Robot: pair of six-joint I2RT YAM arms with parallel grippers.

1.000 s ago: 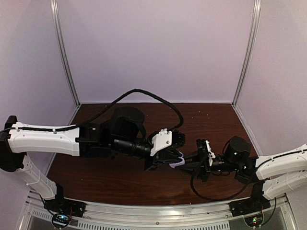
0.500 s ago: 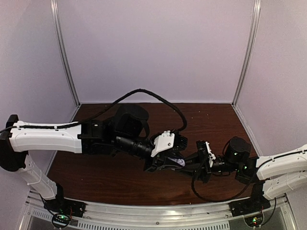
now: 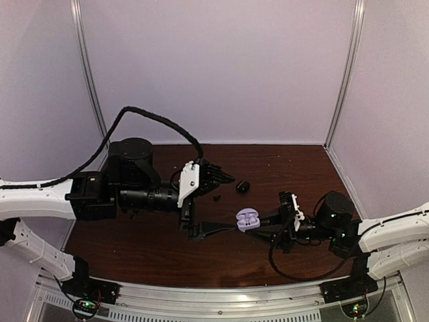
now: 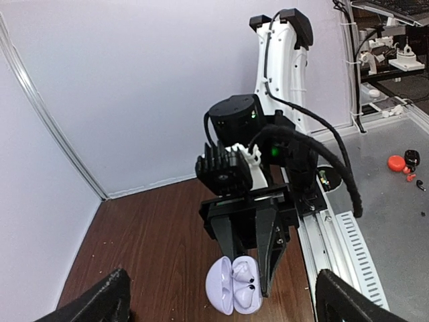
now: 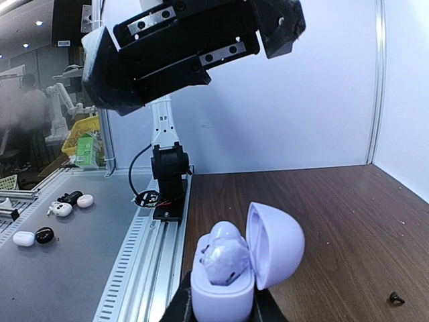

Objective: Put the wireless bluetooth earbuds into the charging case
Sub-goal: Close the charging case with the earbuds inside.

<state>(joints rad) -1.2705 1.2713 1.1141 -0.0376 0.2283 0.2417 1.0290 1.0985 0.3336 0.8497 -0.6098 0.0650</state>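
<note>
On the dark wood table (image 3: pixel 134 248), mid-left of the top view: left gripper (image 3: pixel 232 202), spread to full width, holding nothing. Lower centre-right: right gripper (image 3: pixel 258 226), clamped on the base of the lavender charging case (image 3: pixel 247 219), lid up, two pale earbuds (image 5: pixel 224 253) in the wells. Just above it: black case (image 3: pixel 242 186). Lower right of the right wrist view: tiny dark piece, likely a black earbud (image 5: pixel 395 296). Could tip the case from that low pinch if nudged. Could flick the loose bud away with a wide sweep. Might jam the lid on unseated buds. No readable writing or brand.
</note>
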